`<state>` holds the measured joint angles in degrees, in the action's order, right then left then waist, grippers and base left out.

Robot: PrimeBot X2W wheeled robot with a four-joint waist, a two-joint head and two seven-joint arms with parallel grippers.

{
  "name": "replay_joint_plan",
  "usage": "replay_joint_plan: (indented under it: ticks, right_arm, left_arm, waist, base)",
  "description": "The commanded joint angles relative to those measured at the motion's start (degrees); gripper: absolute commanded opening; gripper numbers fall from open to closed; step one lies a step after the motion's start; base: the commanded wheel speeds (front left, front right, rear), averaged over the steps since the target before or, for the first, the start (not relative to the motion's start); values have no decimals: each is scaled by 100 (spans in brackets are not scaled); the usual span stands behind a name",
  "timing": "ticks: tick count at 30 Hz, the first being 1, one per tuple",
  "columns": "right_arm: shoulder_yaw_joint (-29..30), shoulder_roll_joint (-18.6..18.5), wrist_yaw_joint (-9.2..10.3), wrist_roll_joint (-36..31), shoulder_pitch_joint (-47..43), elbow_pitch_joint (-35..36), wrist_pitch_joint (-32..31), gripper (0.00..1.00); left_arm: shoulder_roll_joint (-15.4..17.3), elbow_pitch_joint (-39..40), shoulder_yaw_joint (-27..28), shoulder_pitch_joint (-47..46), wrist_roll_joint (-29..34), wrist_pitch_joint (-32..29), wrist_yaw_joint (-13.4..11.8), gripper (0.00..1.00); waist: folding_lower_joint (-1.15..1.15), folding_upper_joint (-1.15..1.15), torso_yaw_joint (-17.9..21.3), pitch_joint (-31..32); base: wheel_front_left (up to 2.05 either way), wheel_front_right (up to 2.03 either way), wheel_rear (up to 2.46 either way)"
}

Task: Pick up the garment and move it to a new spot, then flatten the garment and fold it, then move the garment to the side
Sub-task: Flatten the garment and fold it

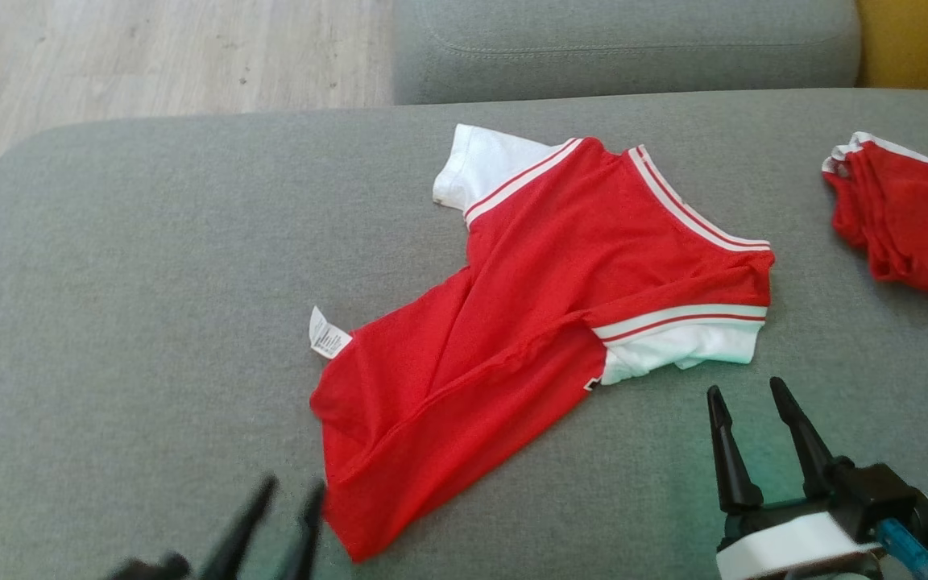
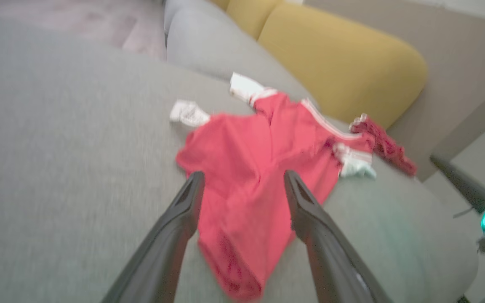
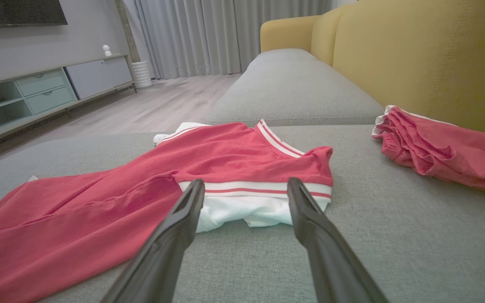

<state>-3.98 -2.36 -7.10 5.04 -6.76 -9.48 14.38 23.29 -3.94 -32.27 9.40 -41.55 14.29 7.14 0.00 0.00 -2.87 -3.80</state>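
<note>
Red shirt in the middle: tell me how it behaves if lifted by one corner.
Probably floppy: the red shirt lies creased on the grey cushion. Likely light; fabric looks thin. Lifted by a corner, the rest should hang.

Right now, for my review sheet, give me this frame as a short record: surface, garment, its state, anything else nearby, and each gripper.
surface: grey sofa cushion
garment: red shirt with white sleeves, white label out at its left edge
state: lying loose, creased, not folded
nearby: second red garment, bunched, apart to the right
left gripper: open, empty, by the hem
right gripper: open, empty, just short of the near sleeve
</note>
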Motion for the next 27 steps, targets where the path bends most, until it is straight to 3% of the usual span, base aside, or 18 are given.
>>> replay_joint_plan:
  ticks: [1, 4, 6, 17, 27]
  right_arm:
    - [-138, -52, -39, -26, 29, 179, 62, 100]
    - [-173, -52, -39, -43, 31, 175, 62, 100]
    - [-226, -52, -39, -50, 55, 157, 62, 100]
    - [-399, -52, -39, -61, 249, 154, 62, 100]
    - [-408, -52, -39, -47, 277, 165, 62, 100]
  left_arm:
    - [-58, 350, 458, -242, -86, 70, 28, 100]
    - [-136, 565, 857, -385, -138, 71, 32, 100]
    - [-84, 425, 843, -582, -84, 59, 33, 100]
    - [-77, -1594, 74, -2425, -648, -551, 34, 100]
    - [135, -2719, -841, -3202, -1348, -962, 35, 100]
  waist:
    - [0, 0, 32, 13]
    - [0, 0, 97, 14]
    - [0, 0, 167, 18]
    - [0, 0, 698, -256]
    - [0, 0, 949, -379]
  base:
    - [0, 0, 0]
    - [0, 0, 0]
    - [0, 0, 0]
    - [0, 0, 0]
    - [0, 0, 0]
